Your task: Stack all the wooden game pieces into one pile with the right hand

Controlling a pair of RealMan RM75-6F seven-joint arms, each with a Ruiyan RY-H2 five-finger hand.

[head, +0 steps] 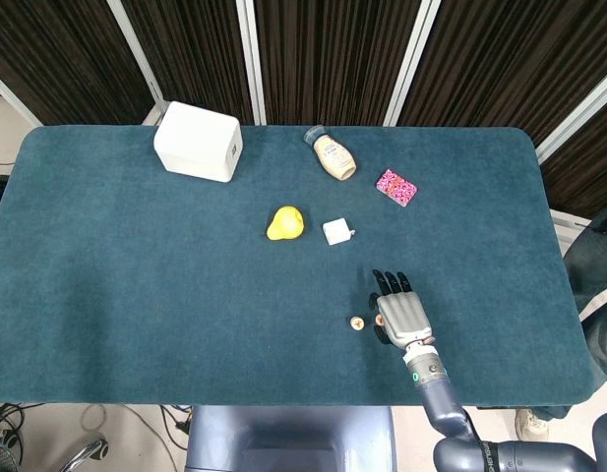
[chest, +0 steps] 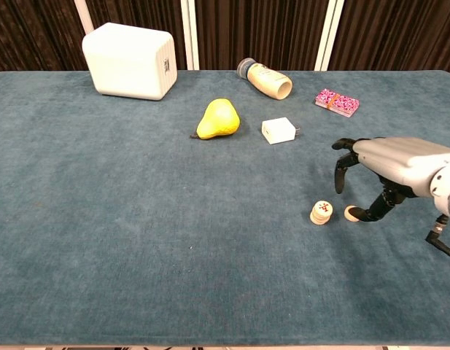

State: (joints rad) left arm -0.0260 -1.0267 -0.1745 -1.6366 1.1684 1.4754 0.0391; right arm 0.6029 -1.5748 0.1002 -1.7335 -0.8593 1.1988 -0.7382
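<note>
Right hand [chest: 389, 171] hovering at right of frame, fingers [chest: 340, 175] spread and curled down, holding nothing. Small stack of wooden pieces [chest: 321, 212] on tabletop [chest: 137, 219] just left of them; single piece [chest: 351, 213] beneath the thumb.
</note>
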